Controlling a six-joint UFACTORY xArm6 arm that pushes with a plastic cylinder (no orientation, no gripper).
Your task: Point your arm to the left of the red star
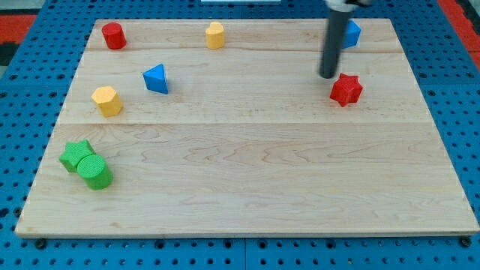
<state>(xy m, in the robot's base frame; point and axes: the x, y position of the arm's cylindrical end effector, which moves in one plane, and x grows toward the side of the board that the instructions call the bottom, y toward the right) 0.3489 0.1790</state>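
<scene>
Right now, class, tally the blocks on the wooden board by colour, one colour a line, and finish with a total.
Red: 2, red cylinder, red star
Yellow: 2
Blue: 2
Green: 2
Total: 8

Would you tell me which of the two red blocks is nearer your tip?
The red star, just right of and below my tip. The other red block sits at the board's far top-left corner.
</scene>
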